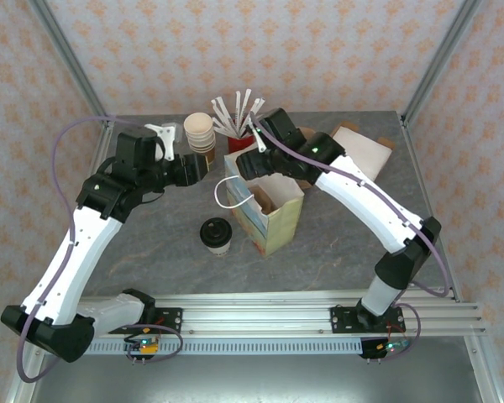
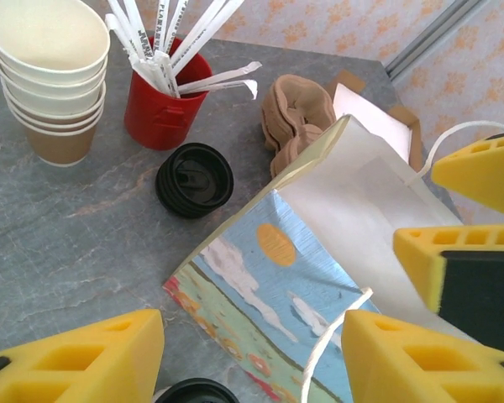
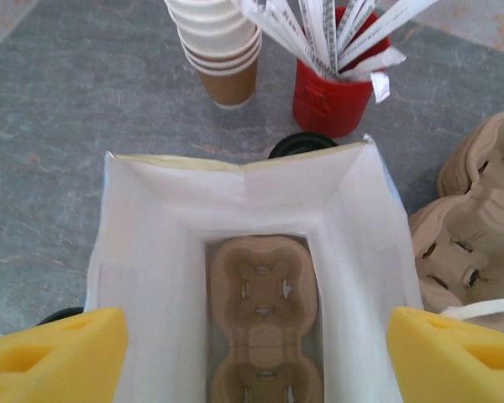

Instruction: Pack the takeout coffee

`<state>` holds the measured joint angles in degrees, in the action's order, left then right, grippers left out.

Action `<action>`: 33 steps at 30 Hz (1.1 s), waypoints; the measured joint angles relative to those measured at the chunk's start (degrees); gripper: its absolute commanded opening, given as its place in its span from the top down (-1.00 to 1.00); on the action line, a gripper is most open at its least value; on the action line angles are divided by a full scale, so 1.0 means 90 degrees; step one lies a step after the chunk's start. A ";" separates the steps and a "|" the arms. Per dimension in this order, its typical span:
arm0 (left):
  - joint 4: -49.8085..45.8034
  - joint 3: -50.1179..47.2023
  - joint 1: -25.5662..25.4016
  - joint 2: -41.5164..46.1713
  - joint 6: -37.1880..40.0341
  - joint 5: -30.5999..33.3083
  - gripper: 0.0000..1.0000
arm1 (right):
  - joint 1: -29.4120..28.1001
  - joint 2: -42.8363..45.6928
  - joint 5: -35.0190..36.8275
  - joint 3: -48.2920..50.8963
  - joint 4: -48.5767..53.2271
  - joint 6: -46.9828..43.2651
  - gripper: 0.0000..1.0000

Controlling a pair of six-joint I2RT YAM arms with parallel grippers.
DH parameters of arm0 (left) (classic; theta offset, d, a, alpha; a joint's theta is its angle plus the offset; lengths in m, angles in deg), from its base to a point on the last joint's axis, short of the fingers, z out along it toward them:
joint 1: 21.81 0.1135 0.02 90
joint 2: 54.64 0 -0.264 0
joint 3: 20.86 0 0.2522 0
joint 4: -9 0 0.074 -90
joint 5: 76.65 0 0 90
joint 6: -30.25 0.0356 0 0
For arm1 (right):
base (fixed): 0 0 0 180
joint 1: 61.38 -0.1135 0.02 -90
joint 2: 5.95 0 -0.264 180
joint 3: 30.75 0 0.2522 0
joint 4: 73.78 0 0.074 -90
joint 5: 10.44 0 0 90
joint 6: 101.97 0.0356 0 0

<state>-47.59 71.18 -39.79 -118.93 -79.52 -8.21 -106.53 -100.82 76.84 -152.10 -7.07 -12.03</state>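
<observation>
The takeout coffee, a small cream cup with a black lid, stands on the table left of the paper bag; its lid peeks in at the bottom of the left wrist view. The bag stands upright with its top open and a brown cup carrier on its floor. My left gripper is open beside the bag's painted side, its right finger next to the white handle loop. My right gripper hangs open over the bag's mouth, nothing between its fingers.
Behind the bag stand a stack of lidless cups, a red cup of wrapped sticks and loose black lids. Spare brown carriers and a white-lined box lie to the back right.
</observation>
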 measured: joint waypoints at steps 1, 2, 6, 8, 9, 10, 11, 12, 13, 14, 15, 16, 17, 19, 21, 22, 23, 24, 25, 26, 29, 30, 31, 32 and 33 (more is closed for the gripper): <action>0.0036 -0.0051 0.0000 0.0053 -0.0044 0.0002 -0.19 | 0.0000 0.0097 0.0000 0.0049 -0.0083 0.0000 -0.64; 0.0073 -0.0102 0.0000 0.0102 -0.0090 0.0005 -0.19 | 0.0000 0.0231 0.0000 0.0119 -0.0175 0.0000 -0.64; 0.0092 -0.0189 0.0000 0.0219 -0.0155 0.0143 -0.22 | 0.0000 0.0784 0.0019 0.0505 -0.0517 0.0002 -0.66; 0.0095 -0.0199 0.0000 0.0257 -0.0158 0.0238 -0.23 | 0.0000 0.1083 0.0068 0.0770 -0.0729 0.0000 -0.68; 0.0097 -0.0206 0.0000 0.0274 -0.0158 0.0284 -0.23 | 0.0000 0.1192 0.0087 0.0879 -0.0809 0.0000 -0.68; 0.0095 -0.0214 0.0000 0.0287 -0.0158 0.0311 -0.24 | 0.0000 0.1304 0.0114 0.0991 -0.0884 -0.0002 -0.69; 0.0095 -0.0219 0.0000 0.0301 -0.0160 0.0359 -0.24 | 0.0002 0.1401 0.0136 0.1088 -0.0952 -0.0002 -0.69; 0.0100 -0.0223 -0.0002 0.0316 -0.0163 0.0408 -0.24 | 0.0012 0.1477 0.0151 0.1166 -0.1020 -0.0002 -0.69; 0.0107 -0.0238 0.0000 0.0333 -0.0177 0.0457 -0.26 | 0.0022 0.1547 0.0165 0.1253 -0.1090 -0.0002 -0.69; 0.0134 -0.0277 0.0000 0.0364 -0.0194 0.0508 -0.27 | 0.0022 0.1622 0.0175 0.1355 -0.1168 -0.0002 -0.70; 0.0143 -0.0316 0.0000 0.0389 -0.0209 0.0556 -0.28 | 0.0024 0.1678 0.0189 0.1435 -0.1222 -0.0002 -0.70; 0.0146 -0.0357 0.0000 0.0410 -0.0243 0.0619 -0.29 | 0.0036 0.1741 0.0194 0.1530 -0.1282 -0.0002 -0.71; 0.0163 -0.0403 0.0000 0.0427 -0.0282 0.0673 -0.29 | 0.0036 0.1797 0.0194 0.1620 -0.1350 -0.0002 -0.71; 0.0197 -0.0464 0.0000 0.0442 -0.0333 0.0794 -0.31 | 0.0053 0.1906 0.0189 0.1778 -0.1438 -0.0007 -0.72; 0.0260 -0.0537 0.0000 0.0457 -0.0413 0.0923 -0.31 | 0.0073 0.1996 0.0187 0.1899 -0.1496 -0.0019 -0.72; 0.0308 -0.0583 0.0000 0.0464 -0.0464 0.0988 -0.31 | 0.0095 0.2030 0.0187 0.1931 -0.1513 -0.0022 -0.73; 0.0355 -0.0619 0.0000 0.0469 -0.0500 0.1059 -0.31 | 0.0107 0.2064 0.0185 0.1945 -0.1520 -0.0022 -0.73; 0.0386 -0.0639 0.0000 0.0469 -0.0534 0.1122 -0.31 | 0.0126 0.2093 0.0182 0.1962 -0.1542 -0.0022 -0.73; 0.0413 -0.0653 0.0000 0.0461 -0.0568 0.1171 -0.31 | 0.0146 0.2130 0.0180 0.1977 -0.1559 -0.0019 -0.73; 0.0457 -0.0670 0.0000 0.0459 -0.0607 0.1234 -0.31 | 0.0160 0.2183 0.0160 0.2008 -0.1586 -0.0022 -0.74; 0.0527 -0.0675 0.0000 0.0408 -0.0658 0.1353 -0.31 | 0.0202 0.2353 0.0141 0.2135 -0.1610 -0.0019 -0.74; 0.0537 -0.0673 0.0000 0.0369 -0.0658 0.1375 -0.31 | 0.0221 0.2397 0.0138 0.2164 -0.1603 -0.0019 -0.74; 0.0549 -0.0673 0.0000 0.0308 -0.0658 0.1409 -0.31 | 0.0255 0.2433 0.0129 0.2181 -0.1600 -0.0012 -0.74; 0.0556 -0.0673 0.0000 0.0236 -0.0658 0.1413 -0.31 | 0.0316 0.2465 0.0102 0.2188 -0.1596 0.0005 -0.74; 0.0559 -0.0673 0.0000 0.0177 -0.0658 0.1416 -0.31 | 0.0379 0.2492 0.0061 0.2200 -0.1591 0.0022 -0.74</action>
<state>-42.56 65.13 -39.79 -117.34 -85.44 4.53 -103.12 -78.39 77.39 -132.30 -21.39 -11.83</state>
